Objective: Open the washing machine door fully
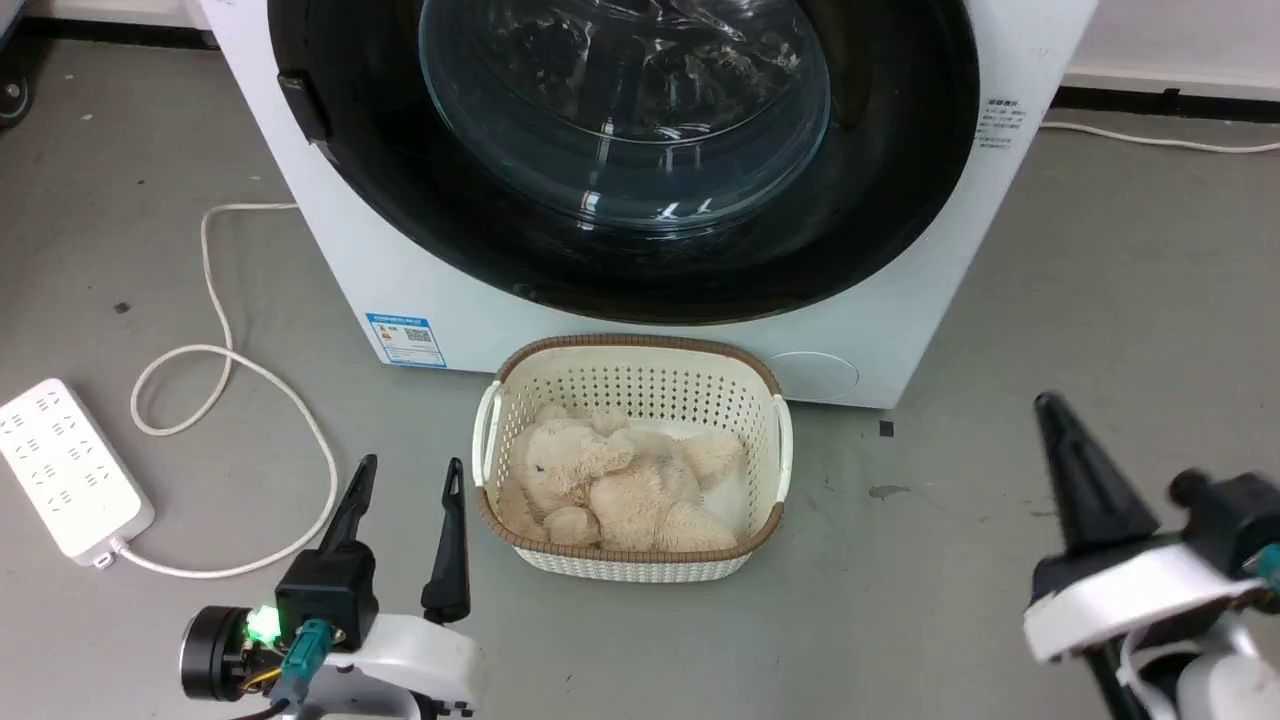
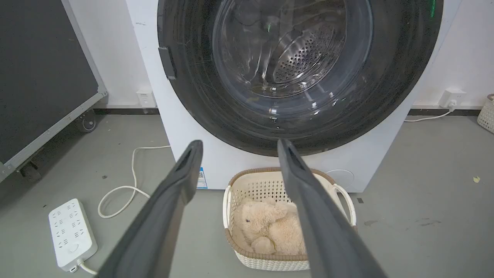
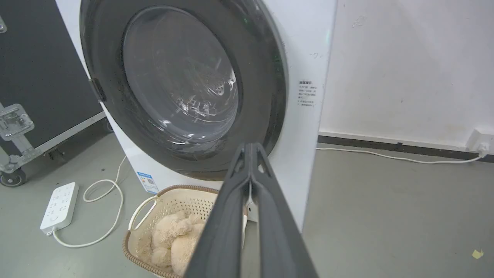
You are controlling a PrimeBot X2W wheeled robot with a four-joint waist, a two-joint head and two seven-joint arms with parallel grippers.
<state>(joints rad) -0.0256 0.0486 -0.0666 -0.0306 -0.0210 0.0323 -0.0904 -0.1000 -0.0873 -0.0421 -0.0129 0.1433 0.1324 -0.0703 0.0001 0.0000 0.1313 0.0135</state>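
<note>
Facing you, the washing machine door (image 1: 625, 120) sits shut, flush in the washing machine (image 1: 480, 330); your left gripper (image 1: 411, 463) hangs spread and empty beside the basket (image 1: 640, 342); your right gripper (image 3: 251, 148) is pressed closed on nothing; the whole opening remains undone.

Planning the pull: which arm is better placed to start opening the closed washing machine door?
Left, probably. The washing machine door has its dark tab on that side, and the left gripper is open; the right gripper is shut, farther away.
</note>
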